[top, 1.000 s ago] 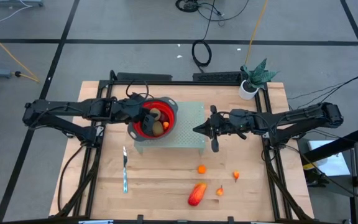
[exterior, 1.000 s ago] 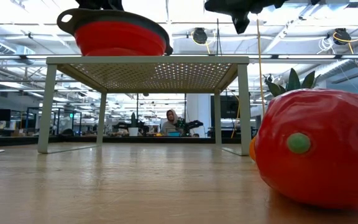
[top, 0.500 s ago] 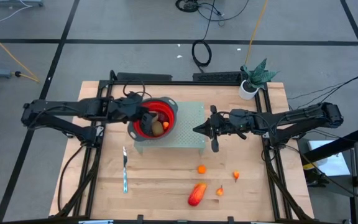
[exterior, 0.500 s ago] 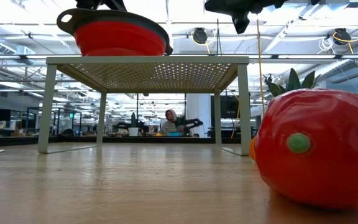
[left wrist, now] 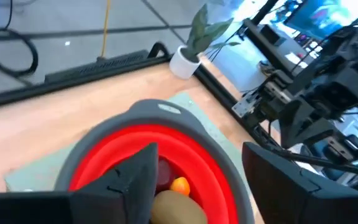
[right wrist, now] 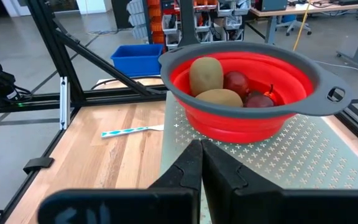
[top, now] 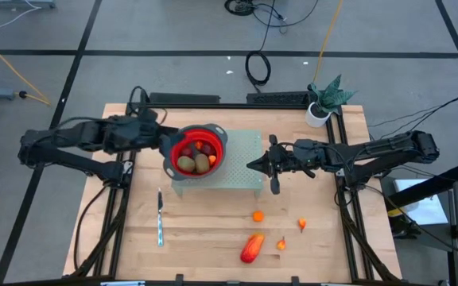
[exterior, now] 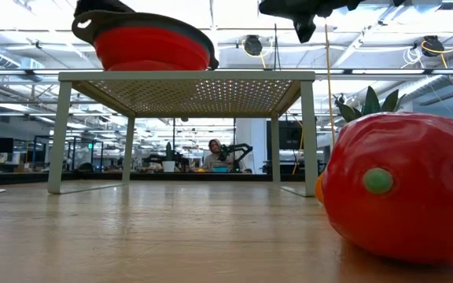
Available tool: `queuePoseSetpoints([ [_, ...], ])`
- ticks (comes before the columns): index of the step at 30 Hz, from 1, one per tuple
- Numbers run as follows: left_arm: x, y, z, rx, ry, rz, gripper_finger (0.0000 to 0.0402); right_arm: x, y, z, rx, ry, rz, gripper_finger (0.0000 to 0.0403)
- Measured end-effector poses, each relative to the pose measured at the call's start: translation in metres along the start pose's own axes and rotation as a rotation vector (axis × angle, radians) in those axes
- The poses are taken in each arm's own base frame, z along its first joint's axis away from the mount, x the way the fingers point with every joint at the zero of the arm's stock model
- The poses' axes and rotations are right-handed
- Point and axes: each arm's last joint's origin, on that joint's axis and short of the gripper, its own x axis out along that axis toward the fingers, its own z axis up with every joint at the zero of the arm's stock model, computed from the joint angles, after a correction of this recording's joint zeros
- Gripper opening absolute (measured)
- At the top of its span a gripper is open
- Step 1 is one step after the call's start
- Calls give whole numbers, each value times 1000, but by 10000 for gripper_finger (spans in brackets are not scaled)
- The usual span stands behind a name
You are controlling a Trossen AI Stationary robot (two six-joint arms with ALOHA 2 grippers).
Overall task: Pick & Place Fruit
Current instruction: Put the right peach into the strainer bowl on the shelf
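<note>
The red bowl [top: 197, 149] with a grey rim stands on the pale perforated rack [top: 241, 159]. In it lie brown-green oval fruits [right wrist: 206, 73], dark-red round ones [right wrist: 236, 81] and two tiny orange pieces [left wrist: 179, 184]. On the wood lie a long red-orange fruit [top: 252, 247] and small orange pieces [top: 258, 215]. My left gripper [top: 165, 141] hangs open just left of the bowl's rim, above it, with nothing between its fingers [left wrist: 135, 180]. My right gripper [top: 253, 165] is shut and empty, hovering over the rack's right part.
A slim silver knife [top: 160, 216] lies on the wood left of the loose fruit. A potted plant [top: 324, 102] stands at the far right corner. The long red-orange fruit [exterior: 399, 189] fills the low view's right side.
My left gripper has drawn back from over the bowl toward the table's left edge and risen a little. The fruits in the bowl that it covered now show. The bowl and the right arm have kept still.
</note>
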Motion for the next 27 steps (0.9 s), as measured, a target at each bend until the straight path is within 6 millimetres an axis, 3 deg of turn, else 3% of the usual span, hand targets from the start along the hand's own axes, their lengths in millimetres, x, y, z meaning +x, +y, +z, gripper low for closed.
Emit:
queuePoseSetpoints([
  [7, -26, 2, 4, 155, -76, -32, 154, -1, 9, -1, -100, 2, 33, 0],
  [12, -34, 3, 4, 323, -96, -36, 91, -2, 20, -2, -233, -1, 73, 0],
  [18, -41, 9, 0, 437, -59, -28, 16, -3, 30, -4, -254, -2, 112, 0],
  [27, -61, 15, -2, 480, -39, -107, 2, -5, 43, -6, -264, -2, 158, 0],
])
